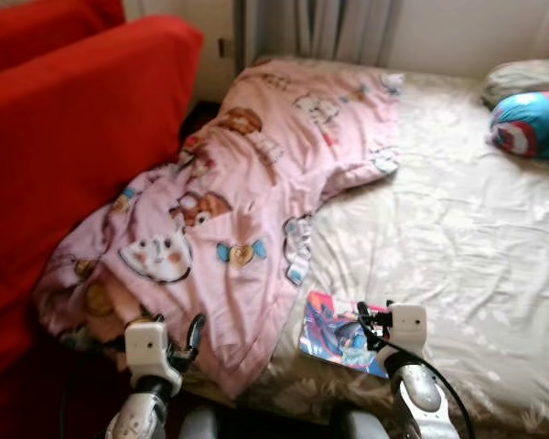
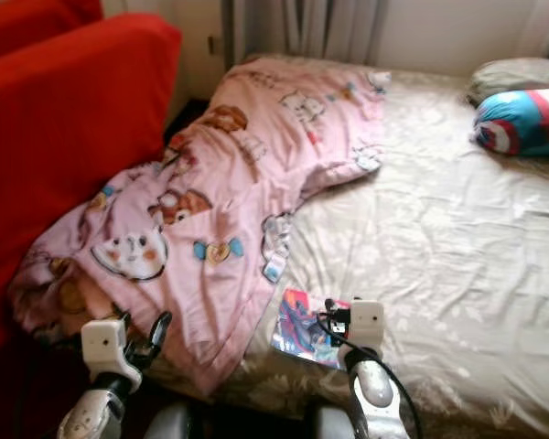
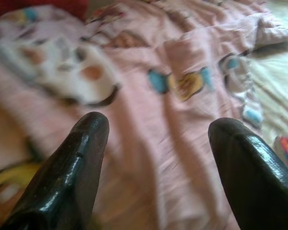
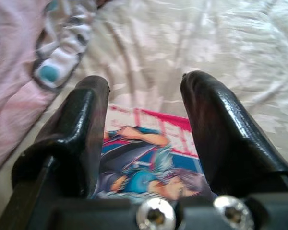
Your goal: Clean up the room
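From the head, the blanket (image 1: 247,192) lay spread on the left side of the bed (image 1: 467,238), the book (image 1: 334,334) near the edge. Left gripper (image 3: 153,143) gaped over blanket; right gripper (image 4: 144,139) spread over the book, which might slide off the thin cover if nudged.

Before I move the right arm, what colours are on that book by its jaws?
The book has a pink, blue and white illustrated cover; the right wrist view shows it best.

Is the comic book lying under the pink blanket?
No, the comic book lies uncovered on the bed sheet, beside the blanket.
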Controlling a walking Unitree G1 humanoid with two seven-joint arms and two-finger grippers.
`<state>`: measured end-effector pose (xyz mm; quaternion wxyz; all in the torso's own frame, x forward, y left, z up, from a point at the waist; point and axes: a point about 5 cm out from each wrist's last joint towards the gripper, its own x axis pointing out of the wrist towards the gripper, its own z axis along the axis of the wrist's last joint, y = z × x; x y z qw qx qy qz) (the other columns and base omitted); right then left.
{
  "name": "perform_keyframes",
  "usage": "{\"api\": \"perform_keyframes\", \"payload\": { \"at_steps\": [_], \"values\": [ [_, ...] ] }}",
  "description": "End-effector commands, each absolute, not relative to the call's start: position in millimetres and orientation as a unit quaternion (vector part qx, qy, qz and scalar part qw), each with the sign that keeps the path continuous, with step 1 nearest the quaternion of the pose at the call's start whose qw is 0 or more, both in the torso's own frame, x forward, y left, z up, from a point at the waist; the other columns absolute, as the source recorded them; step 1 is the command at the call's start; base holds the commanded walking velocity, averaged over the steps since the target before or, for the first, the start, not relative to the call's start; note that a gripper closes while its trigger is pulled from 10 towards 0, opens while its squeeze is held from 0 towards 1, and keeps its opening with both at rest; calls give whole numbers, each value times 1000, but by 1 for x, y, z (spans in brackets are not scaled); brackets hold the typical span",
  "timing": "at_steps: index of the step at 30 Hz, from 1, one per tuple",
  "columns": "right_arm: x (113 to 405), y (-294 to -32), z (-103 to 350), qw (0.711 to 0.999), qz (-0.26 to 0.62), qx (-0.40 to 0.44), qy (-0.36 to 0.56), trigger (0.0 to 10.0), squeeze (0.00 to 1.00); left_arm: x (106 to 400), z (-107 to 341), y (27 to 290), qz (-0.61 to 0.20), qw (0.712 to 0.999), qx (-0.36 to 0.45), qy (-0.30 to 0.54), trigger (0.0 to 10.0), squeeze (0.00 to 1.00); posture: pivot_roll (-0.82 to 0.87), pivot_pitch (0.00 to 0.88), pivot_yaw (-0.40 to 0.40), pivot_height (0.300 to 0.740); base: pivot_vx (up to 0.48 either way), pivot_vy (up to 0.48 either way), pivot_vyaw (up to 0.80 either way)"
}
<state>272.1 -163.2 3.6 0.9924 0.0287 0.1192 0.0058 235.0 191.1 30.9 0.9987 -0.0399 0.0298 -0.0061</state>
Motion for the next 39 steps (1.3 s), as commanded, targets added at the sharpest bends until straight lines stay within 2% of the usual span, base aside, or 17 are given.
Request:
{"api": "perform_keyframes", "payload": {
  "at_steps": [1,8,12,26,27,28,30,31,32,33,39],
  "values": [
    [268,-171,-1,991,-5,26,130,10000,0,236,32,183,-17,998,-45,30,10000,0,-58,106,-13,607,330,0,0],
    [267,-171,-2,991,-6,26,130,10000,0,234,33,181,-17,998,-45,29,10000,0,-57,113,-15,607,325,0,0],
    [266,-172,-3,990,-12,30,136,10000,0,232,35,180,-14,999,-42,28,10000,0,-54,128,-15,607,0,0,0],
    [265,-191,-16,970,-85,128,187,10000,0,220,44,183,-18,999,-30,24,10000,0,-24,200,14,607,0,0,0],
    [264,-191,-16,969,-86,138,188,10000,71,220,45,184,-20,999,-29,25,10000,0,-20,209,19,607,0,0,0],
    [264,-193,-17,965,-94,154,189,10000,906,220,48,183,-22,999,-26,26,10000,0,-14,220,25,607,0,0,0],
    [263,-195,-18,962,-103,166,193,10000,933,221,50,183,-23,999,-25,25,10000,0,-9,231,33,607,0,0,0],
    [262,-196,-20,958,-106,175,200,10000,867,220,52,184,-25,999,-22,27,10000,0,-5,243,43,607,0,0,0],
    [261,-196,-21,957,-107,177,202,10000,867,220,53,184,-26,999,-21,28,10000,0,-5,243,43,607,0,0,0],
    [261,-195,-22,955,-103,186,206,10000,0,220,53,184,-28,999,-18,32,10000,0,2,254,49,607,0,0,0],
    [260,-193,-24,950,-84,219,205,10000,0,214,47,192,-29,998,-5,53,10000,0,28,290,75,607,0,0,0]
  ]
}}
